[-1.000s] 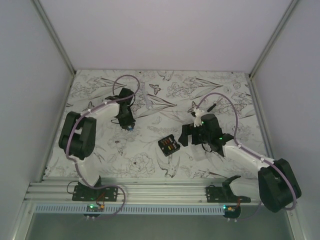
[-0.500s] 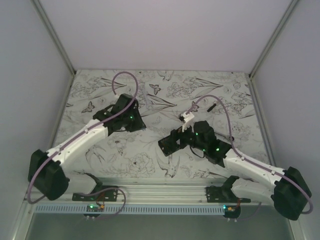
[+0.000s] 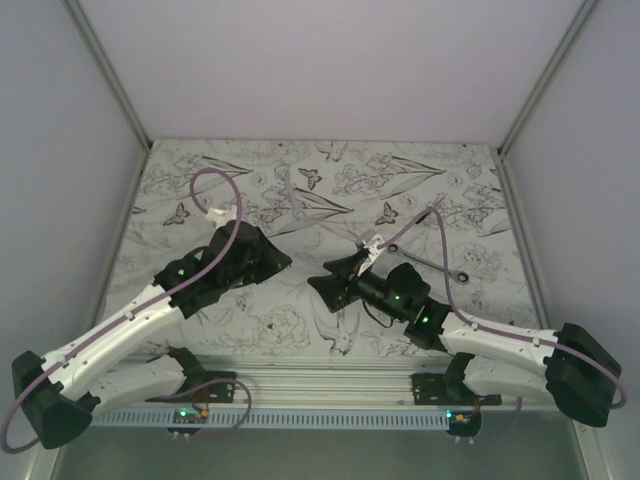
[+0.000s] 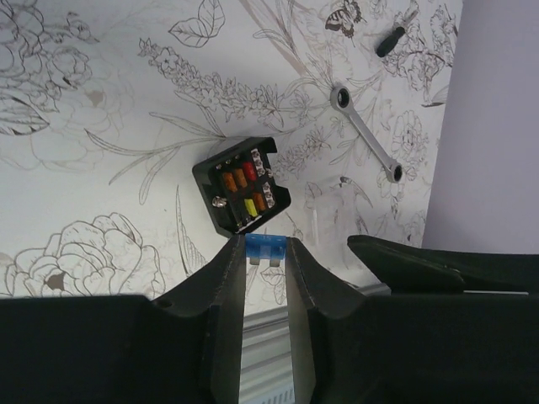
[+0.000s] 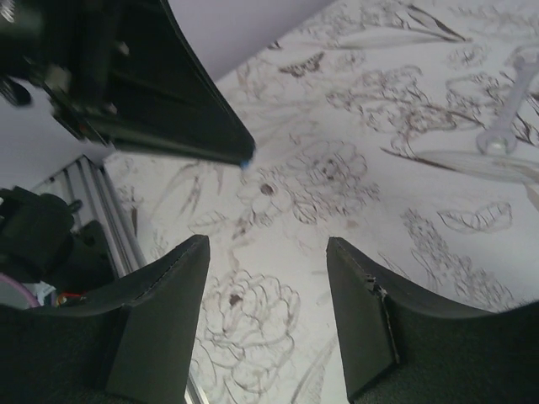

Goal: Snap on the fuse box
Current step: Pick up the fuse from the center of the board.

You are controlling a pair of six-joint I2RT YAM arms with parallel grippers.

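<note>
The fuse box (image 4: 242,187) is a small black square box lying open side up on the flowered mat, with orange, red and yellow fuses inside. My left gripper (image 4: 264,252) is shut on a small blue fuse (image 4: 264,245) and holds it high above the mat, left of the box. In the top view the left gripper (image 3: 283,262) points right toward my right gripper (image 3: 322,285), which hides the box there. The right gripper (image 5: 268,244) is open and empty above bare mat, and the left gripper's blue-tipped fingers (image 5: 210,135) show at its upper left.
A metal wrench (image 4: 366,145) lies on the mat beyond the box, also seen in the top view (image 3: 430,260). A short black stick (image 4: 396,39) lies farther off. A clear plastic piece (image 5: 504,109) lies at the back. The aluminium rail (image 3: 320,380) runs along the near edge.
The left arm has risen and swung toward the near middle, bringing the blue fuse toward the box. The right gripper has moved left and higher, over the box.
</note>
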